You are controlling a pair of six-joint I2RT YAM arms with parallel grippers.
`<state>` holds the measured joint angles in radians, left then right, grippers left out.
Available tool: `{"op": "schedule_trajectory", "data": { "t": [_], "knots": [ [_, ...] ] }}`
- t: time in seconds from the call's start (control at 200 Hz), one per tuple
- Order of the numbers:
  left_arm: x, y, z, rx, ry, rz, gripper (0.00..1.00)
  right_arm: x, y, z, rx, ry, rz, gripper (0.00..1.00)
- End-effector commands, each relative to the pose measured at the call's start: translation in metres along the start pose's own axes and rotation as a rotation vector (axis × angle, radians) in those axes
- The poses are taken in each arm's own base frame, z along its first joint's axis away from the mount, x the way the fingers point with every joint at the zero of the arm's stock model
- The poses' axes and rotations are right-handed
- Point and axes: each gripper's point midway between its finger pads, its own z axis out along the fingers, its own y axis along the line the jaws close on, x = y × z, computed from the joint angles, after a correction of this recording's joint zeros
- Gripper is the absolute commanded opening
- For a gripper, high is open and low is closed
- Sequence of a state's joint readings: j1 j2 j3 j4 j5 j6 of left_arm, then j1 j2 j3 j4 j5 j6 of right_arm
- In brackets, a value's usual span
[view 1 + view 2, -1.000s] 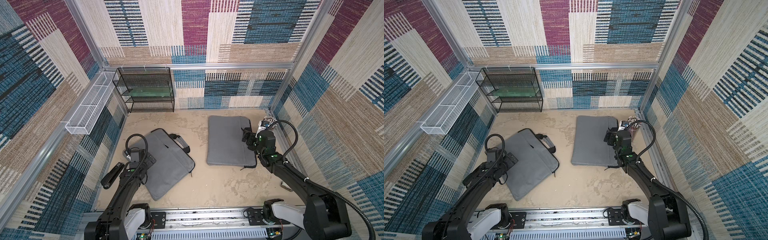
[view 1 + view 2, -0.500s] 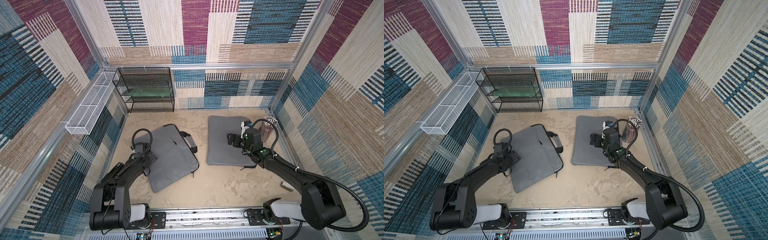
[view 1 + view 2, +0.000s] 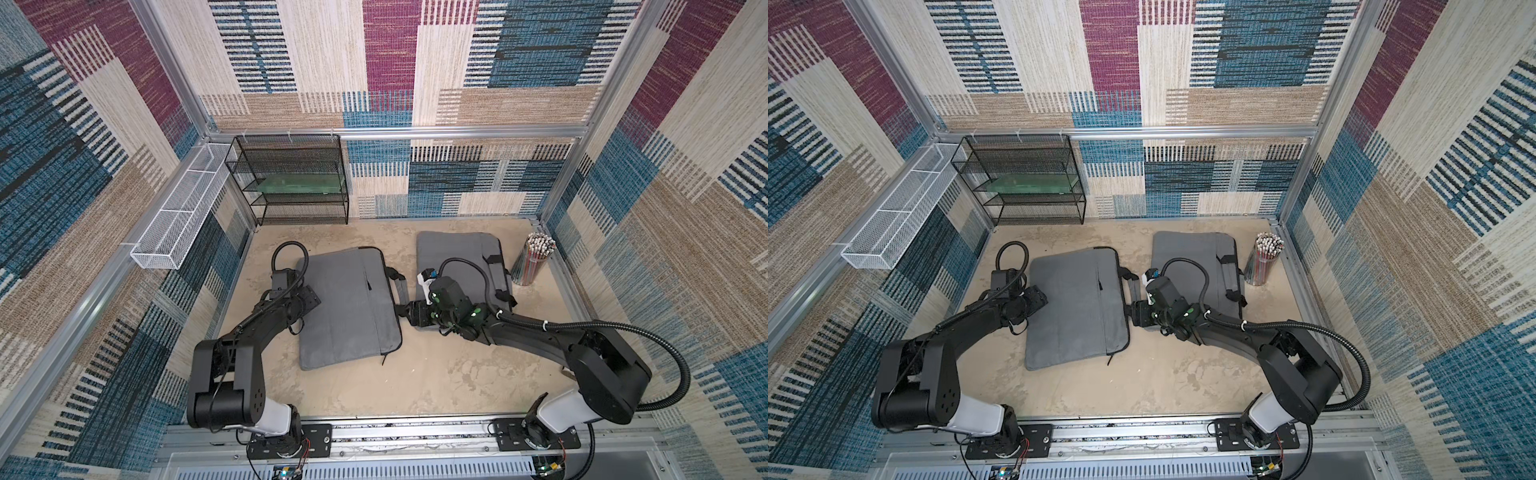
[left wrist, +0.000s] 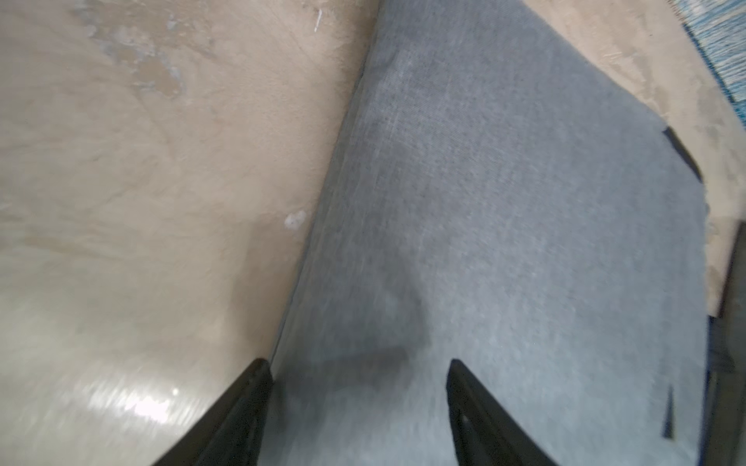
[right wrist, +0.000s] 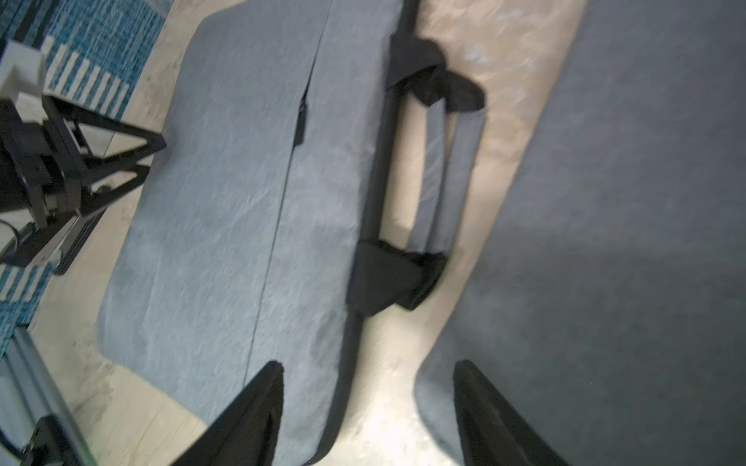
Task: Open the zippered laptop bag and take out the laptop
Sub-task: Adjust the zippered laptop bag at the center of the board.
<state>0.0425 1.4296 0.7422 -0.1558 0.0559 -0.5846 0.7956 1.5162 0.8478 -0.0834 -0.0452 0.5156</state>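
Observation:
The grey zippered laptop bag (image 3: 349, 307) (image 3: 1075, 307) lies flat at left of centre, zipped shut, handles (image 3: 401, 286) toward the right. No laptop shows. My left gripper (image 3: 311, 300) (image 4: 358, 363) hangs open over the bag's left edge, grey fabric (image 4: 504, 222) beneath its jaws. On the other side, my right gripper (image 3: 409, 313) (image 5: 368, 364) is open by the lower handle anchor. It sits over the floor strip between this bag (image 5: 226, 201) and a second one. A zip pull (image 3: 384, 357) dangles at the near right corner.
A second grey bag (image 3: 461, 257) (image 5: 625, 201) lies right behind my right wrist. A cup of pencils (image 3: 532, 259) stands at the back right. A black mesh shelf (image 3: 299, 178) and a white wire basket (image 3: 183, 216) are at the back left.
The left bag has slid and turned toward the middle with my left gripper at its edge. My right gripper swung left from the second bag to the handle side. Both jaws narrowed a little.

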Motion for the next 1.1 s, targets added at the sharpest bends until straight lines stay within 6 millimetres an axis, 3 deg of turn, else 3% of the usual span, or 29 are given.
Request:
{"op": "schedule_trajectory", "data": {
  "t": [0.0, 0.09, 0.22, 0.381, 0.761, 0.937, 1.097],
  "knots": [
    [0.013, 0.018, -0.019, -0.073, 0.012, -0.014, 0.73, 0.028, 0.014, -0.006, 0.017, 0.067, 0.031, 0.70],
    [0.027, 0.028, -0.032, -0.092, 0.024, -0.028, 0.73, 0.049, 0.024, -0.009, -0.004, 0.121, 0.030, 0.69],
    [0.050, 0.040, -0.046, -0.094, 0.041, -0.072, 0.73, 0.073, 0.025, -0.007, -0.034, 0.191, 0.031, 0.59],
    [0.072, 0.047, -0.056, -0.068, 0.057, -0.113, 0.72, 0.082, 0.023, 0.006, -0.028, 0.232, 0.001, 0.42],
    [0.099, 0.052, -0.053, -0.051, 0.121, -0.135, 0.69, 0.043, 0.007, 0.057, -0.029, 0.218, 0.055, 0.23],
    [0.103, 0.049, -0.047, -0.022, 0.121, -0.151, 0.65, 0.013, 0.002, 0.070, -0.038, 0.184, 0.056, 0.23],
    [0.108, 0.046, -0.045, -0.011, 0.129, -0.160, 0.64, 0.002, 0.004, 0.078, -0.039, 0.181, 0.051, 0.23]
  ]
}}
